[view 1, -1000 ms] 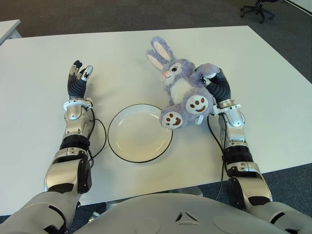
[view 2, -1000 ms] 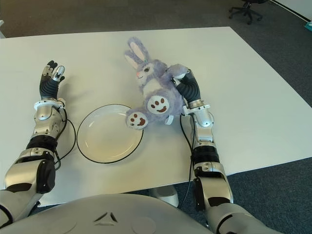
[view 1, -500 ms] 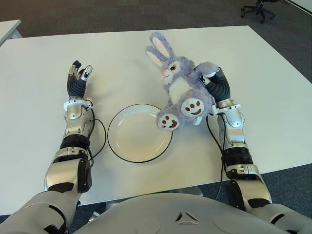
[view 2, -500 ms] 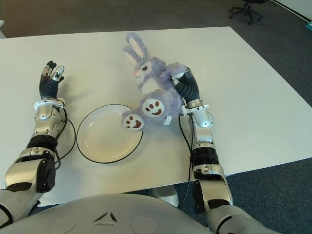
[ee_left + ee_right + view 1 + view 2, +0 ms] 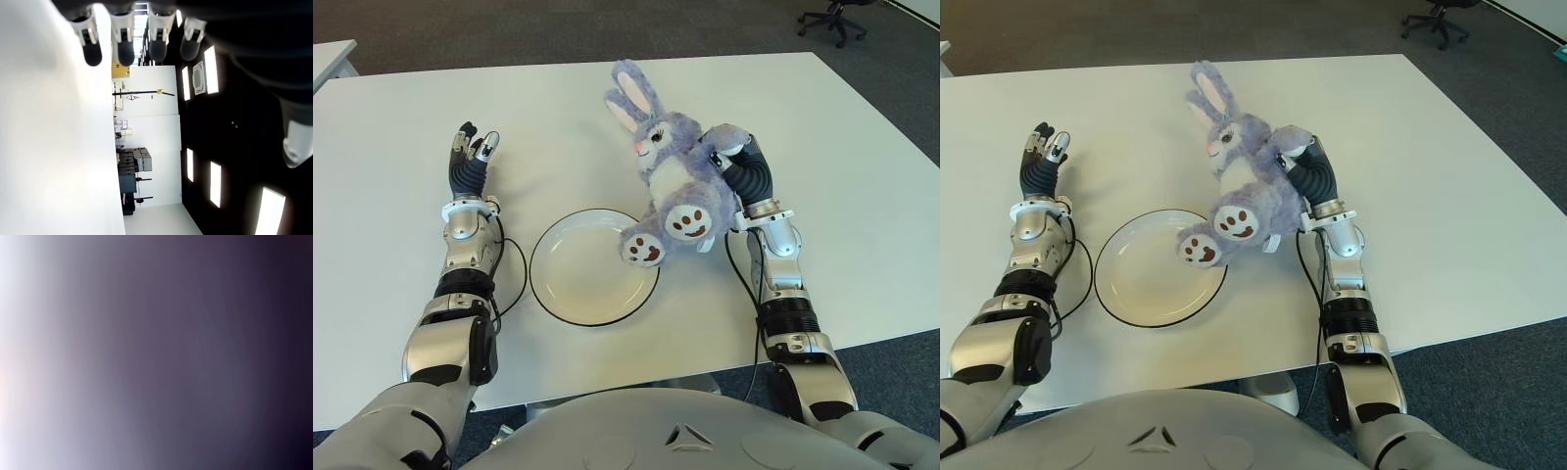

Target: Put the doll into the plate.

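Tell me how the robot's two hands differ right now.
The right hand grips the purple toy rabbit, holding it tilted with one foot over the plate; the left hand holds nothing, fingers open and straight. The right is beside the plate's right rim; the left shows farther off, beyond its left. Both are over the white table.

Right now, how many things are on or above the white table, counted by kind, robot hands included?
Plush rabbit doll: 1, held in the right hand
White plate: 1
Robot hands: 2; the left hand is open, left of the plate
Total: 4
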